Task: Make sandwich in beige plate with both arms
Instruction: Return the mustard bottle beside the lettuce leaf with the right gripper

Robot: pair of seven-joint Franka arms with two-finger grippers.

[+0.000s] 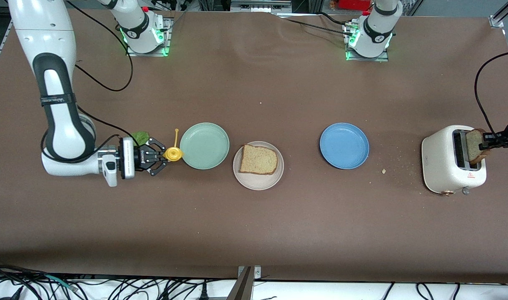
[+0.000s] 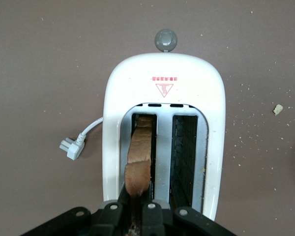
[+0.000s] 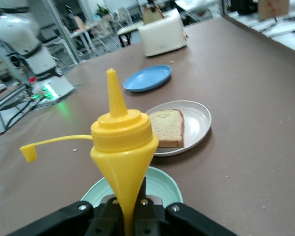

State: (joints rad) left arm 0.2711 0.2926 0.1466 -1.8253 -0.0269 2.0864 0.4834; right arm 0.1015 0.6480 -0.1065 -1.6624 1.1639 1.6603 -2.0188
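Beige plate [image 1: 258,171] carries one bread slice [image 1: 258,160]. Green plate [image 1: 204,145] lies just beside it toward the right arm's end; blue plate [image 1: 344,145] sits apart toward the left arm's end. Right pincer [image 1: 161,155] is clamped on a yellow bottle [image 1: 173,153] beside the green plate, a lettuce leaf [image 1: 140,137] close by. Left pincer [image 1: 487,143] grips a slice [image 1: 475,145] standing in the toaster [image 1: 442,160]. Crumbs [image 1: 384,171] dot the surface [image 1: 254,233].
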